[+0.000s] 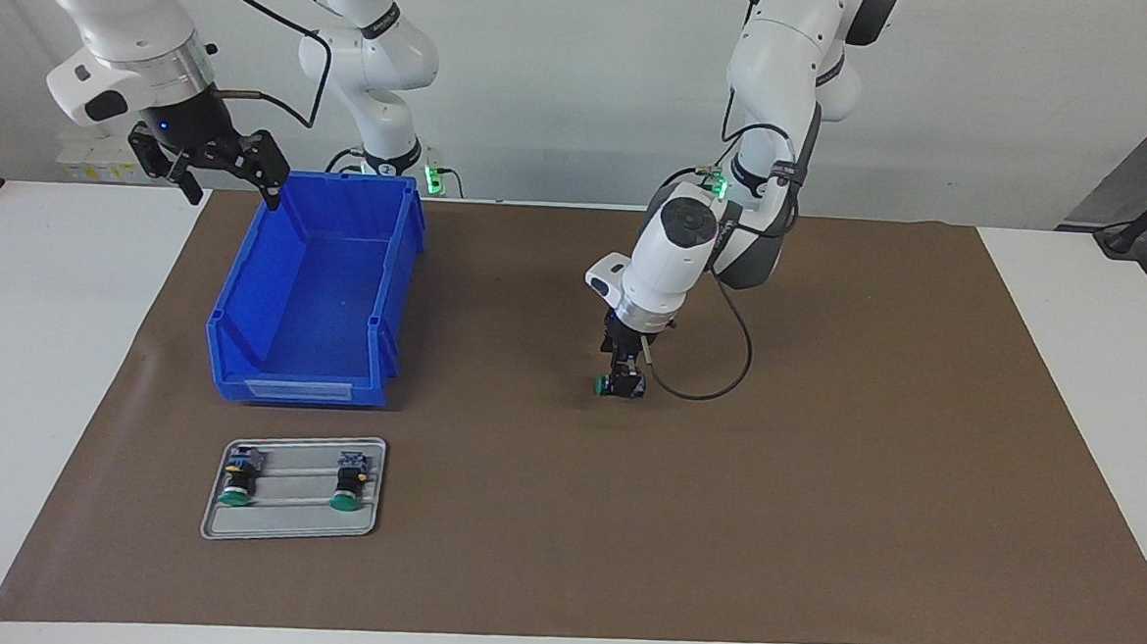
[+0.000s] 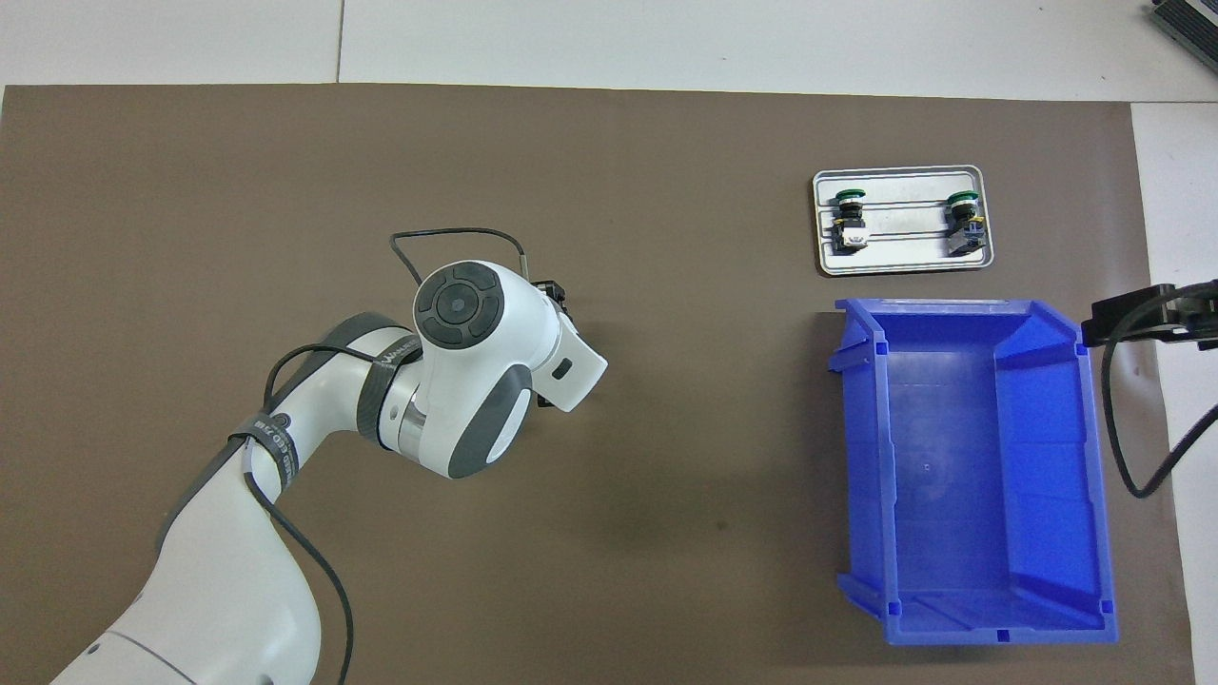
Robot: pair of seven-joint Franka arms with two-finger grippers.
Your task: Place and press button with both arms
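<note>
The left gripper [image 1: 621, 384] is low over the brown mat [image 1: 821, 472], at the centre of the facing view, its jaws closed on a button [image 1: 602, 385] whose green cap points sideways, at or just above the mat. The right gripper [image 1: 211, 161] hangs in the upper left of that view, above the corner of the blue bin [image 1: 312, 294], jaws spread wide and empty; this arm waits. Two more buttons [image 1: 240, 478] [image 1: 349, 480] lie on a grey tray [image 1: 293, 518] in the lower left, just below the bin
</note>
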